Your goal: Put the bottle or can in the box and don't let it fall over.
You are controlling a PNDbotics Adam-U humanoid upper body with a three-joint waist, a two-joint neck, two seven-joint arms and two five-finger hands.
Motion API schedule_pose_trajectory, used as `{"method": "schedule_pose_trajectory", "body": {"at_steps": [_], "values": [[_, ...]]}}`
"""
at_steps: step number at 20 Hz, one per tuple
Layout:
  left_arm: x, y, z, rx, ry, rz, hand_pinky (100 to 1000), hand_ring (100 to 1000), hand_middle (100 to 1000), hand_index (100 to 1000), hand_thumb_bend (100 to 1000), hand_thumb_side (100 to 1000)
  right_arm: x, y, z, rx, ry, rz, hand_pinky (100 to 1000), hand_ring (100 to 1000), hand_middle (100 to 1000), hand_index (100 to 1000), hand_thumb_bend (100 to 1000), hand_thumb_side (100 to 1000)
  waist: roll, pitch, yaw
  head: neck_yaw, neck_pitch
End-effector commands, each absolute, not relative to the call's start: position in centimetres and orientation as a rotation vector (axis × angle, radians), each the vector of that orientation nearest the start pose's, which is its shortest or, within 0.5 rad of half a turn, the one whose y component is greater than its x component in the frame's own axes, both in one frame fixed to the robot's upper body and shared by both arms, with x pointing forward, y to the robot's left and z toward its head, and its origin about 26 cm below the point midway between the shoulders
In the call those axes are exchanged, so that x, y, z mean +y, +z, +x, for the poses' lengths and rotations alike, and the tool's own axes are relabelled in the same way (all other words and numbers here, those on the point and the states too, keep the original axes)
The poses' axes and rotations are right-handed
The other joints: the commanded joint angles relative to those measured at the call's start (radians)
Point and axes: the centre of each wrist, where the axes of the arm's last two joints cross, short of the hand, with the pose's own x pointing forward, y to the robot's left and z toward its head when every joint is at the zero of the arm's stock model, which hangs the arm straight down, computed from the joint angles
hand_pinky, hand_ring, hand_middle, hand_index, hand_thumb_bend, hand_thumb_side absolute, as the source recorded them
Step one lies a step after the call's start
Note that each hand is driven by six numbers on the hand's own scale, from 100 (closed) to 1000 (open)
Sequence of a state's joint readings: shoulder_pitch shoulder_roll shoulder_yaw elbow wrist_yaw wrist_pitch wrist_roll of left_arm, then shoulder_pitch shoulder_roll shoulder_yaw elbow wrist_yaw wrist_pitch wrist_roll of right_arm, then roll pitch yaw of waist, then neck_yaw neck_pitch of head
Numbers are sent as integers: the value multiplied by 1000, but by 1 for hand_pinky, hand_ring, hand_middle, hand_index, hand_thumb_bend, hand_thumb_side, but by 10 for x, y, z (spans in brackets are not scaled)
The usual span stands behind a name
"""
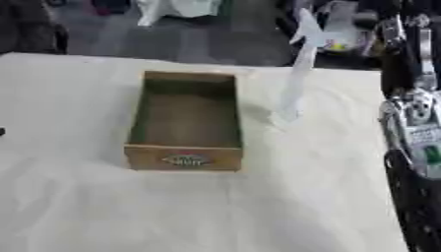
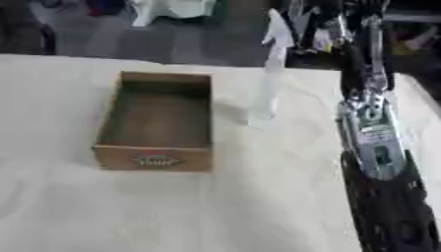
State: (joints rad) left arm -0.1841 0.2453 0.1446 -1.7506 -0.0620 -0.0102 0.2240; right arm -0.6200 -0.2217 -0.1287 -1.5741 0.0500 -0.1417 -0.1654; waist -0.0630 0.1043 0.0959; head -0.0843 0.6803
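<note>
A tall clear bottle (image 1: 291, 93), blurred, stands on the white cloth just right of the box, with its base beside the middle of the box's right wall and its top leaning slightly right. The open wooden box (image 1: 184, 156) sits mid-table, has a label on its front wall and holds nothing. My right arm (image 2: 372, 133) comes in from the lower right and runs up the table's right side. My right hand (image 2: 331, 22) shows dark at the top, beside the bottle's top. Whether it touches the bottle is hidden in the blur.
The white cloth (image 1: 129, 211) covers the table. Dark clutter and white bags lie beyond the far edge (image 1: 172, 10). A small dark shape (image 1: 2, 132) shows at the left edge.
</note>
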Motion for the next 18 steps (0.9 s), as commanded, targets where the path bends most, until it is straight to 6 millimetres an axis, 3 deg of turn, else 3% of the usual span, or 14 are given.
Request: {"method": "schedule_pose_trajectory", "body": {"at_steps": [1,6,18], "values": [[311,117,312,-1988,29,471,733,783,687,844,493,750,-274,214,406,-2312,28,-333,660,787,835,1000,636,679,5,-15,2,-7,-15],[311,115,312,-1983,28,465,733,782,686,843,494,750,-286,204,427,-2237,-7,-360,655,784,833,1000,630,670,5,-20,6,-13,-17],[310,116,312,-1984,23,462,733,781,684,842,497,750,-300,177,443,-2108,8,-401,644,782,833,1000,641,619,7,-16,14,-25,-23]]}}
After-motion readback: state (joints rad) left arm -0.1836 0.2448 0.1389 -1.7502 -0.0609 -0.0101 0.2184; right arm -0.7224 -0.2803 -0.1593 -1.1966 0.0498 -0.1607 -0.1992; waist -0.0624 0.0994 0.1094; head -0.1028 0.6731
